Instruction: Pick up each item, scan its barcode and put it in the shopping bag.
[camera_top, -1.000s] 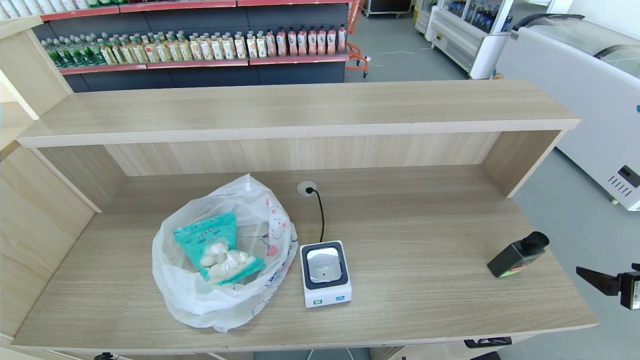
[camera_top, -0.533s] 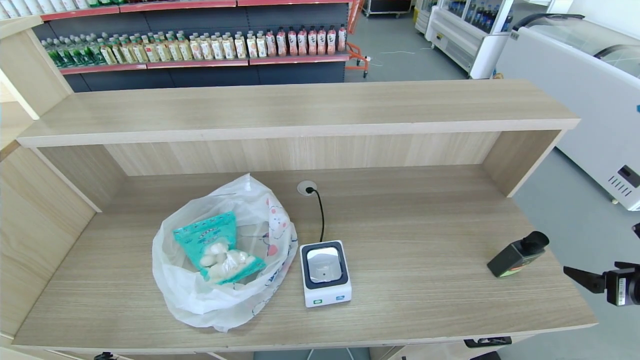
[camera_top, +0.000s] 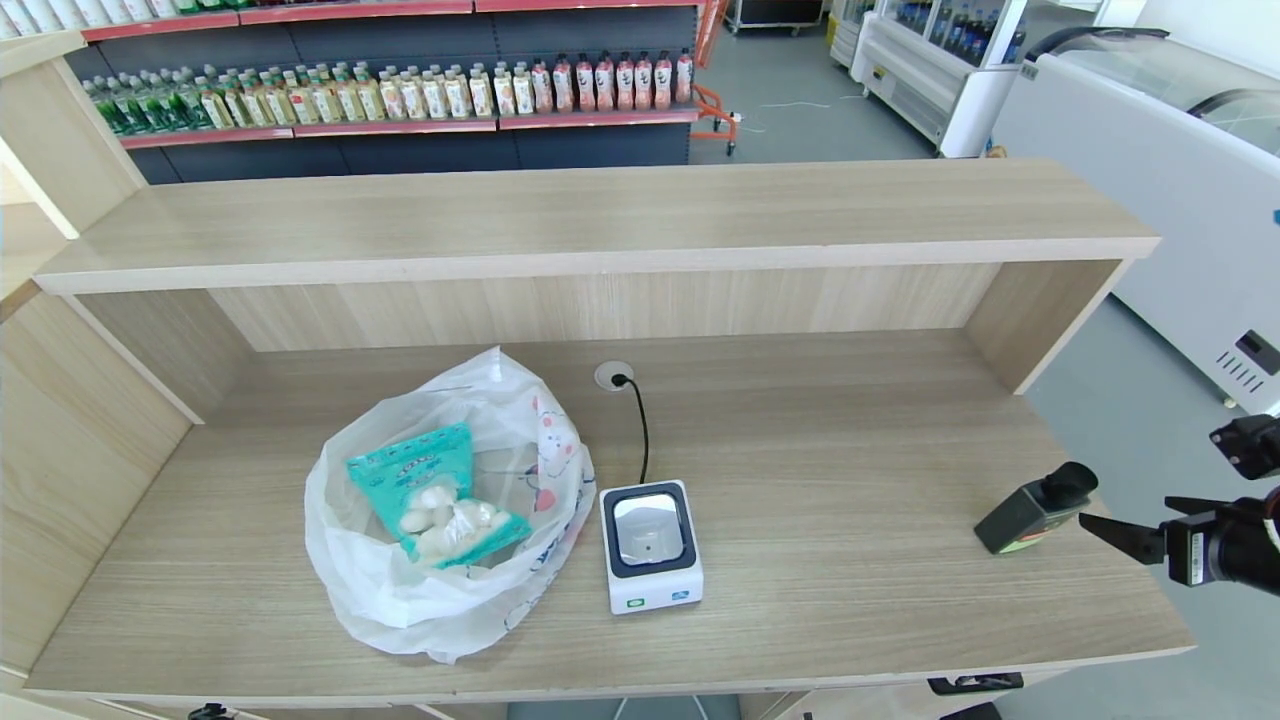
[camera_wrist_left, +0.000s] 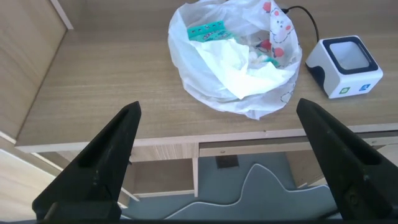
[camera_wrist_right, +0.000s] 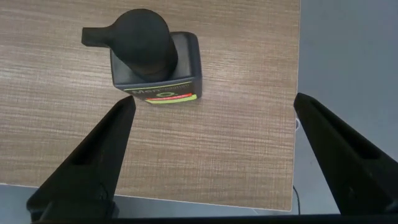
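The squat dark bottle with a black spouted cap (camera_top: 1035, 512) sits near the right edge of the light wood-grain counter (camera_top: 850, 420), well apart from the white box scanner with its dark window (camera_top: 650, 545). It is farther still from the white plastic shopping bag (camera_top: 440, 600), where a teal packet (camera_top: 435, 490) already lies. My right gripper (camera_top: 1147, 479) hangs just beside the bottle on its outer side, fingers spread wide and empty. From the wrist the bottle (camera_wrist_right: 155, 59) lies ahead and to the left of my gripper (camera_wrist_right: 214, 102), not yet between the fingers. I judge it stands upright, long axis vertical, so a level approach across the body suits. My left gripper (camera_wrist_left: 219, 107) hangs wide and empty off the counter's near edge by the bag (camera_wrist_left: 217, 87) — far from the bottle, so the right arm takes this one.
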